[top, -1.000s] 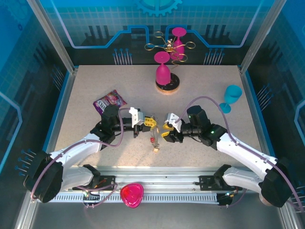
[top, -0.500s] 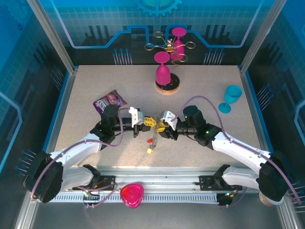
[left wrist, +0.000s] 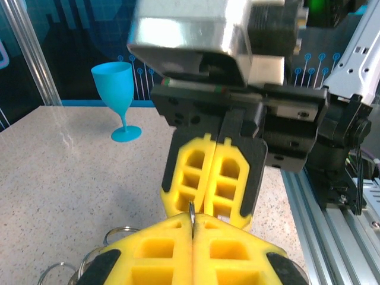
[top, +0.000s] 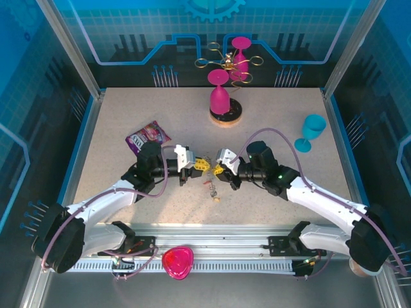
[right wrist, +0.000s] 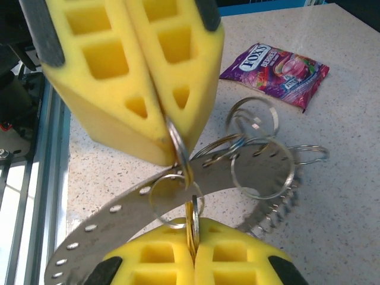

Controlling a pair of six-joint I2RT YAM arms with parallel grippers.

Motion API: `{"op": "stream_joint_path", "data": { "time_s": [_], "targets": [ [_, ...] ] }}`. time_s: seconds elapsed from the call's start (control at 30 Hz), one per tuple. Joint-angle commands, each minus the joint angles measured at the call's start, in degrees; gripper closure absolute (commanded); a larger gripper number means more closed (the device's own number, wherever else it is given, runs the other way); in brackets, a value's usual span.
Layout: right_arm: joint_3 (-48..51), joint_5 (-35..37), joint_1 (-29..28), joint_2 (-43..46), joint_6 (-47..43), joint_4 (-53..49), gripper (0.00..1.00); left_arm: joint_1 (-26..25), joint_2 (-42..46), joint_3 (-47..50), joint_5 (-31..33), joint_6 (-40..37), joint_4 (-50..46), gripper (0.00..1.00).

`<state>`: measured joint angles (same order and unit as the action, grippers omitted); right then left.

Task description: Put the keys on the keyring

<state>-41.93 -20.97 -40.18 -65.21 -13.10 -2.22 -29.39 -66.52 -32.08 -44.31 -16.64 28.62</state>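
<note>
At the near rail lies a pink heart-shaped plastic piece (top: pixel 178 262). Past it, over the speckled tabletop (top: pixel 115 122), the left gripper (top: pixel 203 165) and right gripper (top: pixel 219 171) meet tip to tip. Tiny metal keys (top: pixel 216 198) sit just on their near side; the top view does not settle whether they hang or lie.

That view also hides what the grippers hold, but the right wrist camera shows it. The flat grey metal keyring (right wrist: pixel 127 217) spans between the two. The left gripper's yellow foam fingers are pressed together on one of its wire loops (right wrist: pixel 178 145). The right gripper's fingers pinch another small loop at the ring's edge, with a thin brassy strip.

The left wrist camera shows both pairs of pads closed, seam facing seam, and a turquoise plastic goblet (left wrist: pixel 120 98) beyond. Farther left lies a purple sweet packet (top: pixel 149 136). At the far edge an upturned pink goblet (top: pixel 219 96) stands on a dark cork-rimmed coaster (top: pixel 226 116).
</note>
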Motion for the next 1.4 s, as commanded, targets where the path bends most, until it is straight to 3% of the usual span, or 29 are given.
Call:
{"op": "stream_joint_path", "data": {
  "time_s": [0.0,0.53,0.57,0.6,0.67,0.8,0.9,1.0,1.13,1.37],
  "targets": [
    [-4.0,1.3,-0.8,1.3,-2.2,-5.5,1.0,0.2,1.7,-1.3,0.1,-2.3,-1.5,1.0],
    [-10.1,6.6,-1.1,2.9,-6.8,-16.3,1.0,0.2,1.4,-4.2,3.5,-9.0,-13.3,1.0],
    [-10.3,6.8,-1.2,2.8,-7.1,-16.7,1.0,0.2,1.2,-4.4,3.5,-9.0,-13.8,0.96],
    [-10.4,7.3,-1.2,2.7,-7.2,-17.0,1.0,0.3,1.1,-4.6,3.5,-8.8,-14.1,0.86],
    [-10.7,7.9,-1.4,2.3,-7.5,-17.7,1.0,0.2,1.1,-4.4,4.2,-7.8,-13.7,0.54],
    [-12.1,8.9,-1.7,0.6,-8.5,-19.3,1.0,0.4,3.9,-2.4,8.4,-4.2,-11.3,0.29],
    [-14.6,8.8,-2.5,-1.8,-9.6,-19.5,1.0,1.1,8.2,1.2,17.2,1.4,-6.1,0.1],
    [-18.3,7.4,-4.3,-5.9,-10.4,-18.9,1.0,3.2,14.3,4.8,31.8,8.5,-1.1,0.02],
    [-24.4,5.9,-7.4,-13.0,-11.2,-15.2,1.0,5.9,22.0,5.8,50.4,14.5,-3.5,0.01],
    [-30.2,1.8,-9.2,-26.0,-9.1,-6.1,1.0,8.4,24.9,3.7,63.6,17.9,-9.8,0.01]
  ]
}}
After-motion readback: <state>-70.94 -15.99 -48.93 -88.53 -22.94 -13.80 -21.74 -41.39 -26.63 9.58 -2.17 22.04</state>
